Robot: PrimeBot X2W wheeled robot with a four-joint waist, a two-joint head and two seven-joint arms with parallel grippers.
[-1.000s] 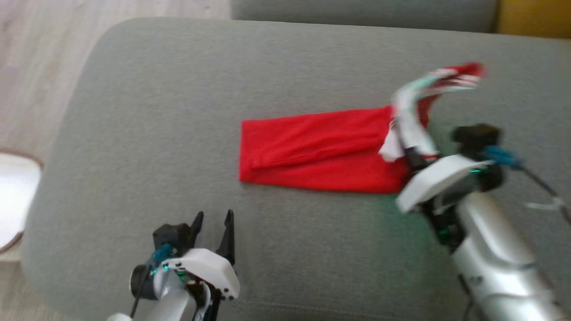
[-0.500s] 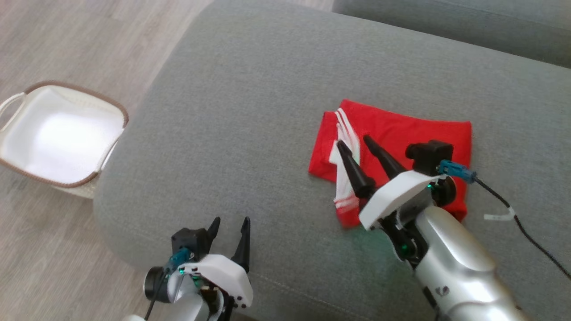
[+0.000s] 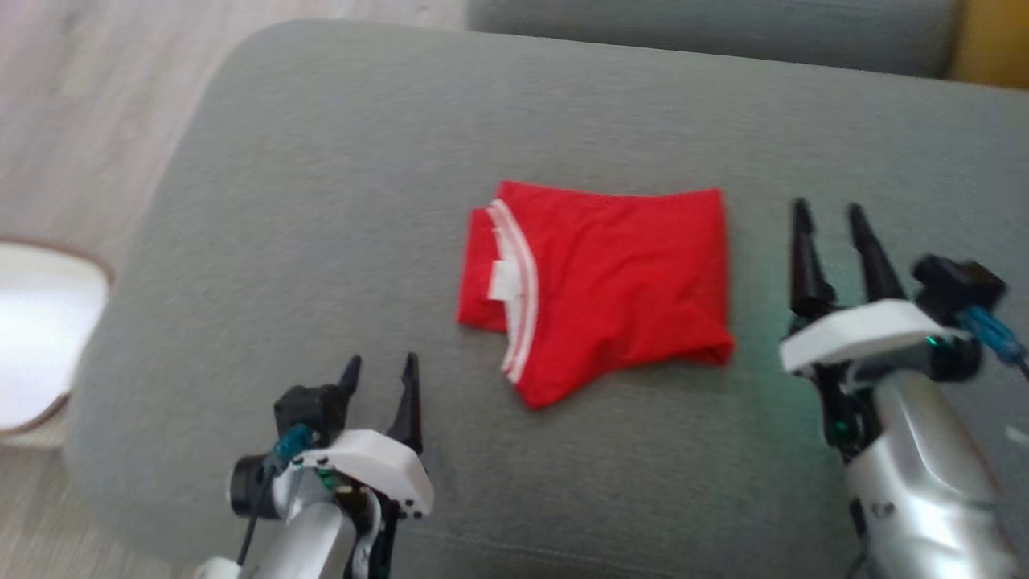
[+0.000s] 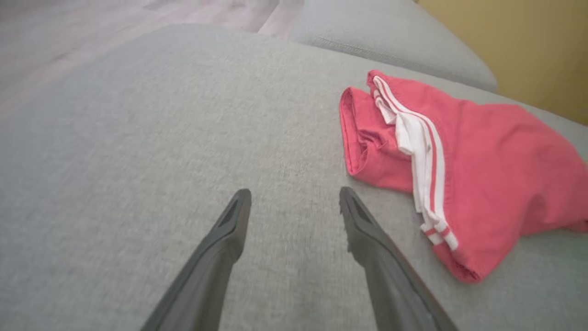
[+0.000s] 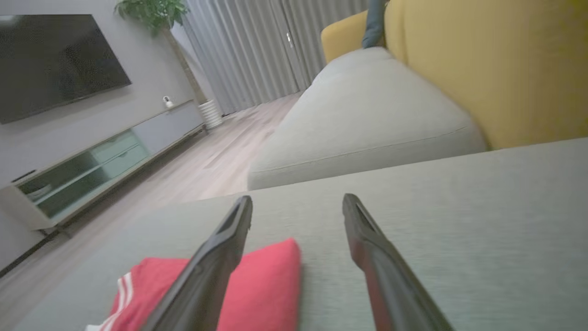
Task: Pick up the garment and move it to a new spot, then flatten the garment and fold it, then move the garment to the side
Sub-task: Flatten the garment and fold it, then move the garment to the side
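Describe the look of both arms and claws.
Silver arms end in white wrist housings. The left claw and right claw each have two long, tapered dark fingers, with a black block and blue cable plug beside them.

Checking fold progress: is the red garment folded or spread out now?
Folded. The red garment lies doubled into a compact block on the sofa cushion, white-striped edge over a lower layer.
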